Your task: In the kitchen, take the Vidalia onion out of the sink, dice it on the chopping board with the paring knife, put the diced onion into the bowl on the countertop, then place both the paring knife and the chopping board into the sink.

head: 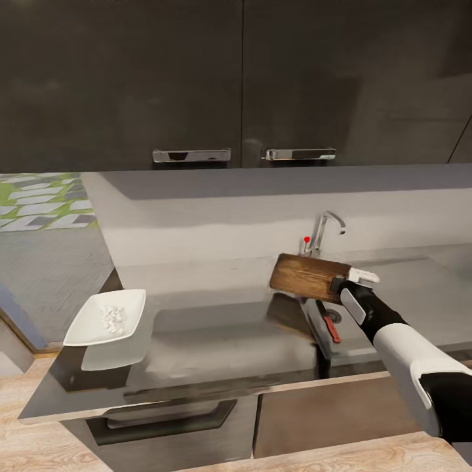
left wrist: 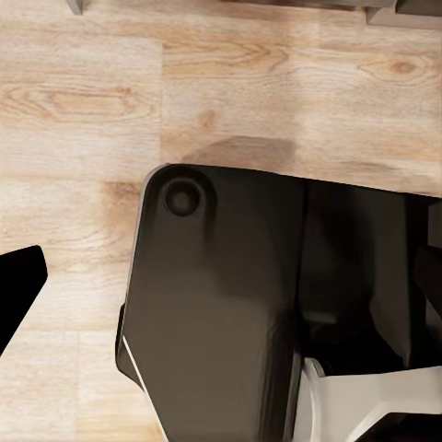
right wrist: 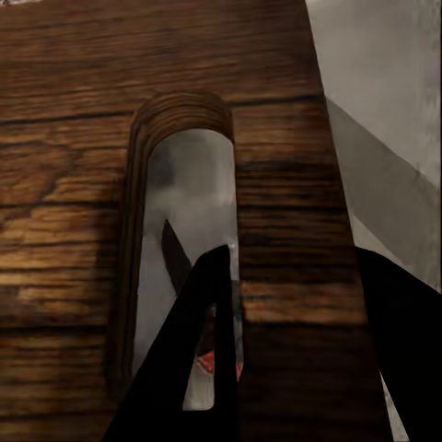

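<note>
A long grey reflective countertop (head: 216, 341) ran across the kitchen; a shallow white square bowl (head: 108, 318) of pale onion dice (head: 113, 317) sat near its left end; a steel sink (head: 341, 341) was set in toward the right; a red-handled paring knife (head: 330, 324) lay inside the basin.

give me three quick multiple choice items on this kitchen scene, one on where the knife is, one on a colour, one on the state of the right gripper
1. Where does the paring knife lie?
A. in the sink
B. in the bowl
C. on the floor

2. What colour is the bowl that holds the diced onion?
A. red
B. white
C. black

3. What is the right gripper doing?
A. hanging open over the bowl
B. gripping the tap
C. shut on the chopping board, held above the sink

Answers:
1. A, its red handle shows inside the basin.
2. B, the square bowl is white.
3. C, the fingers clamp the board's edge by the handle slot.
</note>
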`<state>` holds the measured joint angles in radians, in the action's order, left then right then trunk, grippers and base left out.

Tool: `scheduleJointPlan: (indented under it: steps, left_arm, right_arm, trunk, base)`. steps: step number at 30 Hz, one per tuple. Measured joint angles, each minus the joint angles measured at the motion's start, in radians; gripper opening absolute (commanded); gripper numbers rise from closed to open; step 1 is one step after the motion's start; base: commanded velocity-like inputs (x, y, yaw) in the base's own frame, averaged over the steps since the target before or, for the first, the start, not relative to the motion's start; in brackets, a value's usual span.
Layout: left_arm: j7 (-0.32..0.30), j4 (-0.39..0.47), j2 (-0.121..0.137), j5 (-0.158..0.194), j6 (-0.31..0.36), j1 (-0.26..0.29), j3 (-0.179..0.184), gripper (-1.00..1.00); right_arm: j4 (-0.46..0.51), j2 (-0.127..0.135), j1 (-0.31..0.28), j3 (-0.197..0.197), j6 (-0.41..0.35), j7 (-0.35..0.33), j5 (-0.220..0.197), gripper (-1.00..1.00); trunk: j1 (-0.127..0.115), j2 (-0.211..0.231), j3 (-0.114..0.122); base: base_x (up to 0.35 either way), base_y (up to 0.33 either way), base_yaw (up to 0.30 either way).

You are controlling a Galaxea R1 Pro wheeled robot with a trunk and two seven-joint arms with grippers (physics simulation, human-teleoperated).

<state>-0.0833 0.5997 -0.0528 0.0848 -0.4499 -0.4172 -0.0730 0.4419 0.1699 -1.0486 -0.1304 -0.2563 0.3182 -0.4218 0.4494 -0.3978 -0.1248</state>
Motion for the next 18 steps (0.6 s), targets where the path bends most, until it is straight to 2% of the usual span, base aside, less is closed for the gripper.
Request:
scheduleJointPlan:
  steps: [2, 3, 6, 8, 11, 16, 18]
  left_arm:
    - [0.000, 0.000, 0.000, 0.000, 0.000, 0.000, 0.000, 1.00]
    - [0.000, -0.001, 0.000, 0.000, 0.000, 0.000, 0.000, 1.00]
    - [0.000, 0.000, 0.000, 0.000, 0.000, 0.000, 0.000, 1.00]
    - [0.000, 0.000, 0.000, 0.000, 0.000, 0.000, 0.000, 1.00]
    - [0.000, 0.000, 0.000, 0.000, 0.000, 0.000, 0.000, 1.00]
    - [0.000, 0.000, 0.000, 0.000, 0.000, 0.000, 0.000, 1.00]
    - [0.000, -0.001, 0.000, 0.000, 0.000, 0.000, 0.000, 1.00]
  right_arm:
    - [-0.003, -0.001, 0.000, 0.000, 0.034, 0.066, -0.027, -1.00]
    - [-0.008, -0.001, 0.000, 0.000, 0.052, 0.093, -0.061, -1.00]
    - [-0.031, -0.001, 0.000, -0.001, 0.092, 0.160, -0.201, -1.00]
    - [-0.038, -0.002, 0.000, -0.003, 0.104, 0.200, -0.273, -1.00]
    - [-0.043, -0.011, 0.000, -0.004, 0.111, 0.228, -0.309, -1.00]
    - [-0.086, -0.032, 0.001, -0.002, 0.181, 0.294, -0.323, -1.00]
    - [-0.102, -0.039, 0.000, -0.001, 0.213, 0.318, -0.363, -1.00]
  trunk:
    - [0.000, 0.000, 0.000]
    - [0.000, 0.000, 0.000]
    - [0.000, 0.000, 0.000]
    - [0.000, 0.000, 0.000]
    - [0.000, 0.000, 0.000]
    - [0.000, 0.000, 0.000]
    - [0.000, 0.000, 0.000]
  base:
    - [0.000, 0.000, 0.000]
    - [0.000, 0.000, 0.000]
    - [0.000, 0.000, 0.000]
    - [0.000, 0.000, 0.000]
    - [0.000, 0.000, 0.000]
    - [0.000, 0.000, 0.000]
    - [0.000, 0.000, 0.000]
